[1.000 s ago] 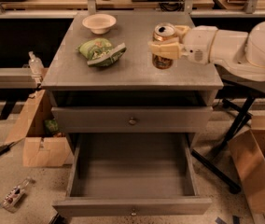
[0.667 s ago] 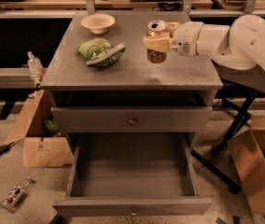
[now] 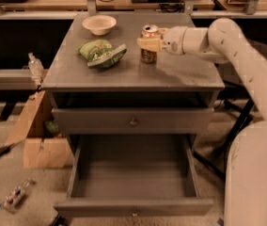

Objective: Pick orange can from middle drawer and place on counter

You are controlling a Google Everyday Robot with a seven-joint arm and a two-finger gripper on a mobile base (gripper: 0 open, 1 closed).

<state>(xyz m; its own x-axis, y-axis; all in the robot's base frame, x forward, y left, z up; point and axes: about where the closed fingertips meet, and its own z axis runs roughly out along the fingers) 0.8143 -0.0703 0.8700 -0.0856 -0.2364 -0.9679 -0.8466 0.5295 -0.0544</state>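
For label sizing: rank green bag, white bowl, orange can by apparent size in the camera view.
1. Green bag, largest.
2. White bowl and orange can look alike; unranked.
The end effector grips the can on the counter.

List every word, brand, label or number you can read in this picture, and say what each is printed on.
No text can be read.
The orange can, held by the gripper on the counter: markings too blurred.
The green snack bag: print too blurred.
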